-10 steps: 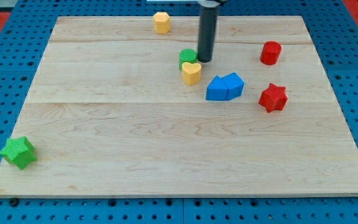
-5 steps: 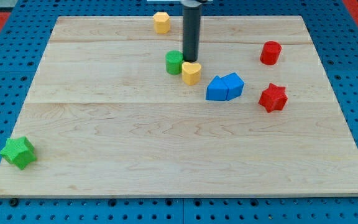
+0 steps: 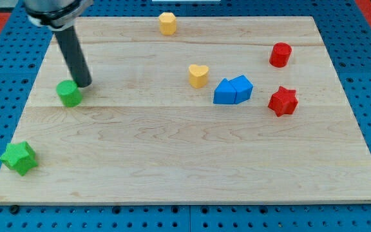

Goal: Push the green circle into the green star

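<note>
The green circle point(image 3: 69, 93) sits on the wooden board at the view's left, above the middle. My tip point(image 3: 84, 84) rests just to the upper right of it, touching or almost touching its edge. The green star point(image 3: 19, 158) lies near the board's lower left corner, well below and to the left of the circle.
A yellow heart point(image 3: 198, 75) lies near the board's middle top. A yellow hexagon point(image 3: 167, 23) is at the top edge. Two blue blocks point(image 3: 232, 90) sit together right of the heart. A red cylinder point(image 3: 280, 55) and a red star point(image 3: 283, 101) are at the right.
My tip has swept far to the left across the board, and the green circle has moved with it from beside the yellow heart to the board's left side.
</note>
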`<state>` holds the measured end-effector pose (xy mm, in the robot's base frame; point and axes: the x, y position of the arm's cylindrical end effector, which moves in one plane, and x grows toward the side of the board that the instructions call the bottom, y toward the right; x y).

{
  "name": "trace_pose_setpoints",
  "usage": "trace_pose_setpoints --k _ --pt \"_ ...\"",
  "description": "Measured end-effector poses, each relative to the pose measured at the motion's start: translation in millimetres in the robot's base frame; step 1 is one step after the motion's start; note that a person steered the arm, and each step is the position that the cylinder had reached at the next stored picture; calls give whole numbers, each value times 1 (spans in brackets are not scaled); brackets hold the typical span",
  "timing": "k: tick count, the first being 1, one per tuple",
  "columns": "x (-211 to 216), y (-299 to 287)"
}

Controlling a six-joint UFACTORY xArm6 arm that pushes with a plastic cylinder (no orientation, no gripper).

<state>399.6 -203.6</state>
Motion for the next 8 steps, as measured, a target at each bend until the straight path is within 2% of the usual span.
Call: trace_pose_setpoints --k 1,3,4,5,6,7,8 --pt "24 -3" --pt "9 -29" --pt "33 -26" --pt "76 -30" --pt "95 -30" --pt "67 -5" --pt "4 63"
